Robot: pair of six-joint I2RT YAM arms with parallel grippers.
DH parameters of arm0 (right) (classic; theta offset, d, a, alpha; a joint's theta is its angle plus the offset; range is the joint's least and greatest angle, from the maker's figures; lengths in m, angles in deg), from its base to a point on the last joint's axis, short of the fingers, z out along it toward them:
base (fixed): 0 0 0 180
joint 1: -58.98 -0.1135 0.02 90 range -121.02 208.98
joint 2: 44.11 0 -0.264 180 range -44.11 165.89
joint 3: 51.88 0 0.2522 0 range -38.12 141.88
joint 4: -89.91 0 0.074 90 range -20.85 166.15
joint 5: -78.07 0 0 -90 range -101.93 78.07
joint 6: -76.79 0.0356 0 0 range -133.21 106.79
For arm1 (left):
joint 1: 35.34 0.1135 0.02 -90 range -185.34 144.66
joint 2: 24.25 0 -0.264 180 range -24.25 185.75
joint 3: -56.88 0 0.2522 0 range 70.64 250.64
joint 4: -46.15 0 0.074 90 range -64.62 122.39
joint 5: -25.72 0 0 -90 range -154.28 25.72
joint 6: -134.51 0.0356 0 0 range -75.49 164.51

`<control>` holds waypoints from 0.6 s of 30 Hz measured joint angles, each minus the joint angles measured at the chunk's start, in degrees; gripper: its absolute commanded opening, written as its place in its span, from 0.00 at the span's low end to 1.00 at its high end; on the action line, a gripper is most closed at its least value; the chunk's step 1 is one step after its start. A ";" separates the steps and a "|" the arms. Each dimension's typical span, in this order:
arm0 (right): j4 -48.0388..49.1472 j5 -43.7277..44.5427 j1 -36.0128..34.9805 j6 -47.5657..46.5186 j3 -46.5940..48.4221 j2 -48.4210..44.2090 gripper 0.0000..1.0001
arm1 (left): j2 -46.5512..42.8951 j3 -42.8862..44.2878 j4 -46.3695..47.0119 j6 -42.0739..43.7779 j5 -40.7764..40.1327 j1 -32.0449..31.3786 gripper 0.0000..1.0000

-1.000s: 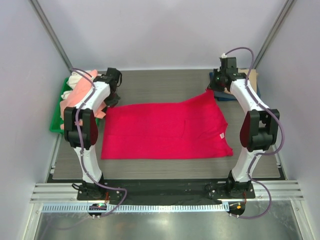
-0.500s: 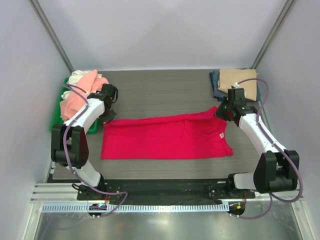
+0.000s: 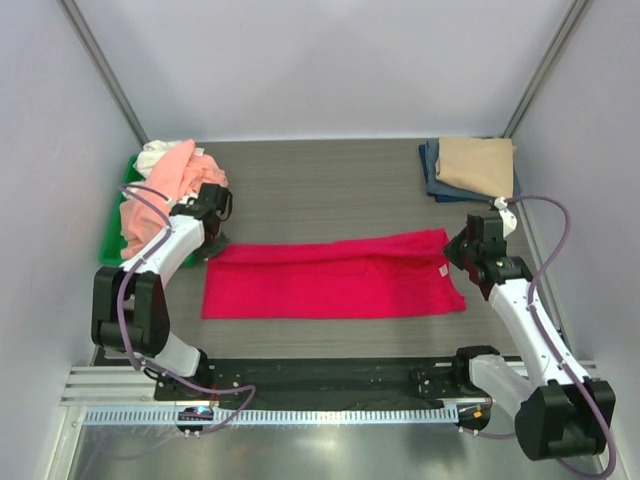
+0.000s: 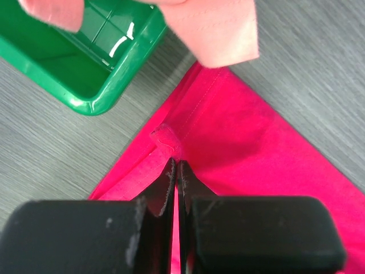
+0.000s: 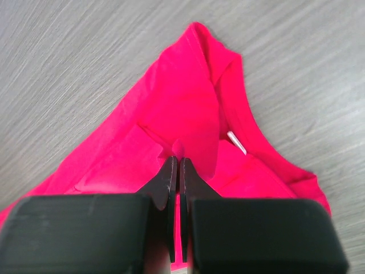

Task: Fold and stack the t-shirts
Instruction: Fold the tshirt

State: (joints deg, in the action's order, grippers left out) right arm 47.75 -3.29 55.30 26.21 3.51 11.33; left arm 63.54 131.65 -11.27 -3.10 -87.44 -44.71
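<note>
The crimson-red t-shirt [image 3: 330,275] lies in the middle of the top view as a long flat band, folded once along its length, on the grey table [image 3: 320,180]. The left gripper [image 4: 175,170] is at the band's upper left corner and the right gripper [image 5: 175,162] is at its upper right corner, near the collar. In each wrist view the black fingers are pressed together with only a small bump of red cloth at the tips. Both therefore seem to pinch the folded edge, and the hold looks thin.

The first risk is that one corner slips out when the arms pull, because so little cloth is caught. The band would then turn crooked and the fold would open. Also, the right pinch seems to sit on bunched layers by the collar, so it may take only the upper layer and drag it away from the lower one.

At the left, a flap of the salmon-pink t-shirt [image 4: 219,28] hangs out of the green tray [image 4: 91,91], just beside the left gripper. A sideways move there could catch it. The folded tan t-shirt [image 3: 478,163] on the navy blue t-shirt [image 3: 430,165] is in the upper right, near the right arm, and a wide swing could disturb this stack
</note>
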 measured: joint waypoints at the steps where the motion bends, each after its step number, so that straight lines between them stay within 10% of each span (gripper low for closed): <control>1: -0.04 0.26 0.00 0.74 -0.87 -0.98 0.01 | -0.28 -0.44 0.22 0.00 0.00 0.00 0.04; 3: -0.13 0.24 0.00 2.27 -2.89 -2.43 0.26 | -0.83 -1.31 0.48 0.13 0.00 0.00 0.20; 4: -0.26 0.17 0.00 3.34 -4.07 -2.95 0.42 | -1.25 -1.86 0.70 0.26 0.02 0.00 0.60; 6: -0.52 -0.52 0.00 5.11 -6.36 -3.63 0.70 | -2.56 -3.23 0.87 0.24 0.04 0.00 0.88; 11: -1.42 -1.53 0.00 7.48 -9.92 -6.67 0.90 | -7.98 -5.97 1.16 0.09 -0.55 0.00 0.88; 18: 3.32 -5.25 -1.51 9.75 -9.73 -0.55 0.91 | -8.98 -5.57 2.84 1.46 -2.97 -2.78 0.84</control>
State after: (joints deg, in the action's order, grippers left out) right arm 51.07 -8.54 53.79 35.96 -6.22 10.78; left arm 54.56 126.08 -8.43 -1.64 -90.41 -47.48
